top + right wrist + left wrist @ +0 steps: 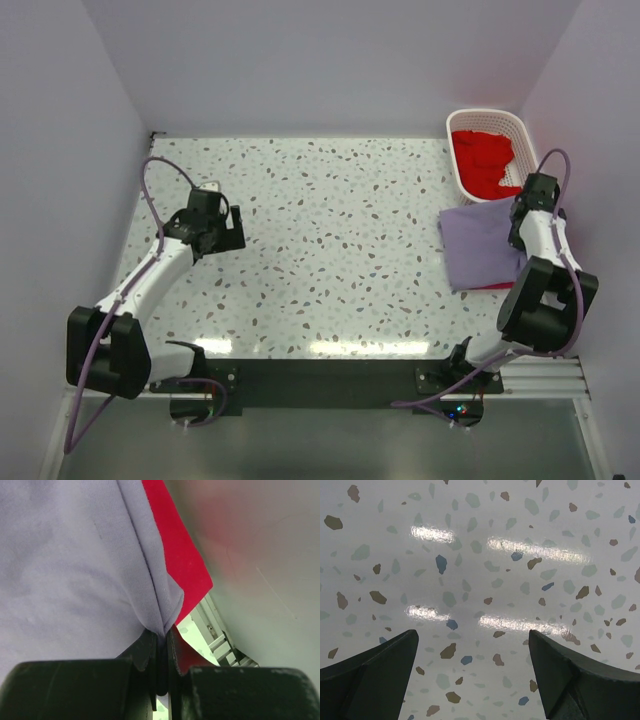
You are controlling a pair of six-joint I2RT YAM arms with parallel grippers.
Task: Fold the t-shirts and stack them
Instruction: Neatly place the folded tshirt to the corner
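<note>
A folded lavender t-shirt (480, 243) lies at the table's right edge on top of a folded red t-shirt (492, 286), of which only a strip shows at the near side. My right gripper (162, 632) is shut on a pinched edge of the lavender t-shirt (75, 565), with the red t-shirt (175, 550) showing just beyond it. More red t-shirts (482, 160) are heaped in the white basket (462, 125). Over bare tabletop at the left, my left gripper (472, 645) stands open with nothing between its fingers.
The white lattice basket stands at the back right corner against the wall. The side wall (260, 555) runs close to the right arm. An aluminium rail (545, 375) borders the table's near right edge.
</note>
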